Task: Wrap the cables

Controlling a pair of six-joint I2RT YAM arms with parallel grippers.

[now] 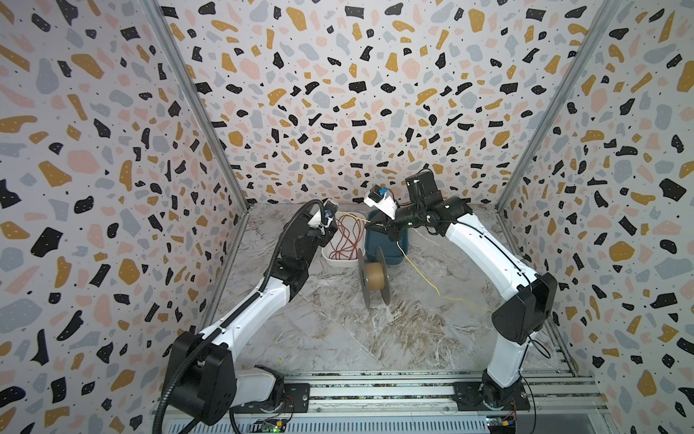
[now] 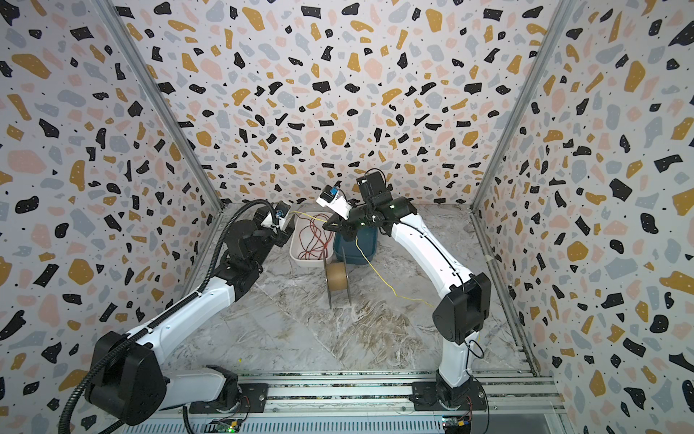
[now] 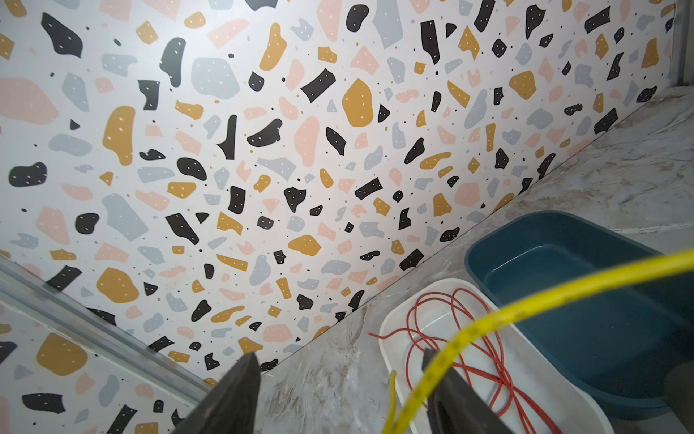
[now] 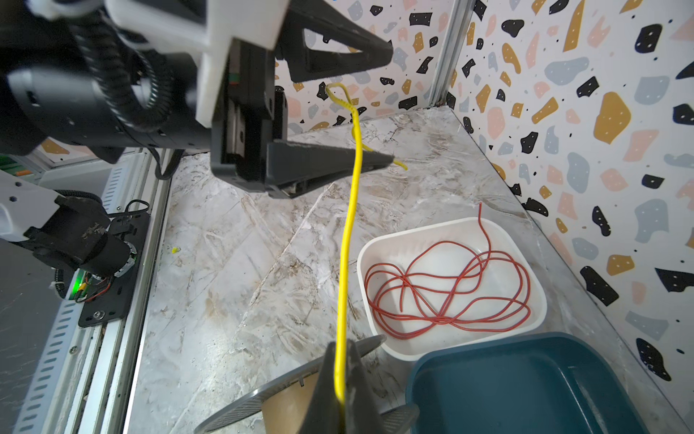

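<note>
Marbled bench [image 1: 338,338] boxed in by terrazzo walls [image 1: 338,94] — all the action up toward the back. Right jaws clenched on the yellow cable [image 4: 347,240], pinched right at the tips. From there, stretched in a straight line across to the left jaws. Left jaws released, spread wide — cable lying loose across one finger [image 4: 319,167], kinked end poking up between the two. On the far side of the right jaws, rest of the yellow cable sagging down to the bench and trailing toward the right arm's elbow [image 1: 525,304]. Red cable [image 4: 443,320] heaped in loose loops inside the white tray [image 4: 450,222], one end sticking out over the rim. Blue tub [image 4: 525,394] right beside the tray. Spool [image 1: 375,276] upright on its flanges on the bench, just in front of tray and tub, brown core showing.
</note>
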